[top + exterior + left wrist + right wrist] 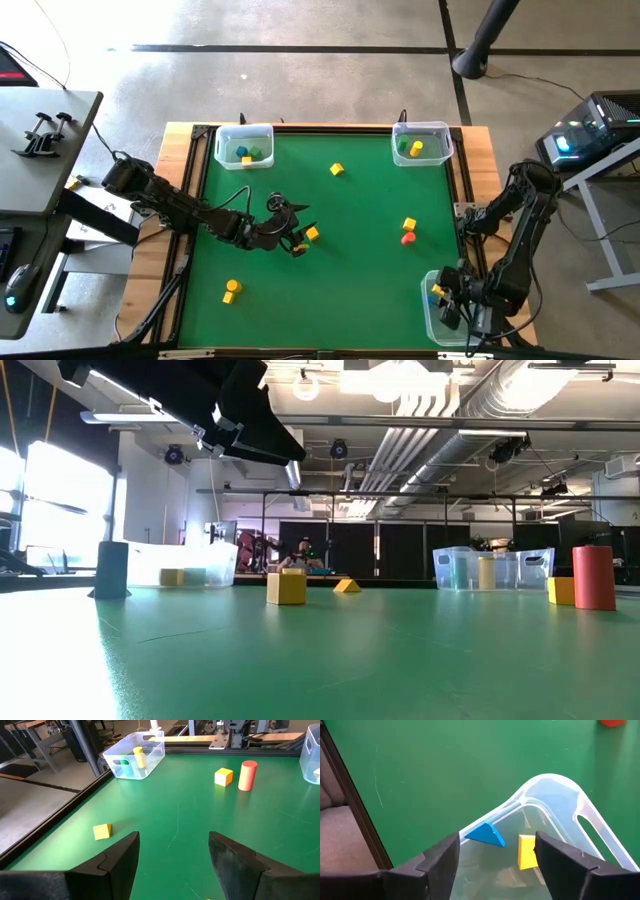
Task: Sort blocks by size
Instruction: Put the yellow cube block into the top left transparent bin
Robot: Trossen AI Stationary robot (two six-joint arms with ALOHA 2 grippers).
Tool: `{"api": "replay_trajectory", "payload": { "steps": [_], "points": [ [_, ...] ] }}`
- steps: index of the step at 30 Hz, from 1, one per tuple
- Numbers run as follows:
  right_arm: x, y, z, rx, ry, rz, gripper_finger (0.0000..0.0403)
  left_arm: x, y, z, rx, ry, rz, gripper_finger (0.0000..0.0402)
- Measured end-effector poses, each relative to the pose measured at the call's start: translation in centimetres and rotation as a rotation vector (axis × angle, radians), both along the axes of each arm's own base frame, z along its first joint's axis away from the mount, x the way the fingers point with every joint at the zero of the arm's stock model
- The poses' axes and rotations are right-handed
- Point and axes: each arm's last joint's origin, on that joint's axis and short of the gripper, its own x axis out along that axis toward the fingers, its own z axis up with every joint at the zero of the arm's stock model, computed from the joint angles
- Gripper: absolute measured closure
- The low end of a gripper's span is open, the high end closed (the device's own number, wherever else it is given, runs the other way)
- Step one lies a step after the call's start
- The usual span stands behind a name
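Red block (247, 775) stands upright, long axis vertical, beside yellow cube (223, 776).

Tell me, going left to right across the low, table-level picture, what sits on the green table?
Dark block → clear bin holding pale blocks → yellow cube → small yellow wedge → second clear bin with a pale cylinder → yellow block → red cylinder.
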Motion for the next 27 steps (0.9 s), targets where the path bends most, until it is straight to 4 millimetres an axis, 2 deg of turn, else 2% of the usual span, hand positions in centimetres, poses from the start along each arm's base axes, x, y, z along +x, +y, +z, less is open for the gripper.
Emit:
{"api": "replay_trajectory", "payload": {
  "steps": [11, 17, 21, 24, 27],
  "points": [
    [0.7, -0.2, 0.1, 0.003, -0.003, -0.022, 0.0152, 0.2, -0.1, 0.3, -0.012, -0.037, -0.001, 0.0177],
    [1.9, -0.4, 1.5, 0.012, -0.029, 0.023, 0.0151, 0.5, -0.2, 1.1, 0.005, -0.096, -0.032, 0.0177],
    [3.1, -0.4, 2.9, -0.1, -0.163, 0.149, 0.0151, 0.8, -0.5, 1.8, 0.004, -0.151, -0.111, 0.0177],
    [3.9, -0.5, 3.3, -0.275, -0.311, 0.259, 0.0151, 1.2, -0.7, 1.9, 0.018, -0.186, -0.146, 0.0177],
    [4.7, -0.8, 3.6, -0.402, -0.364, 0.333, 0.0151, 1.7, -0.9, 1.7, 0.021, -0.223, -0.174, 0.0177]
  ]
}}
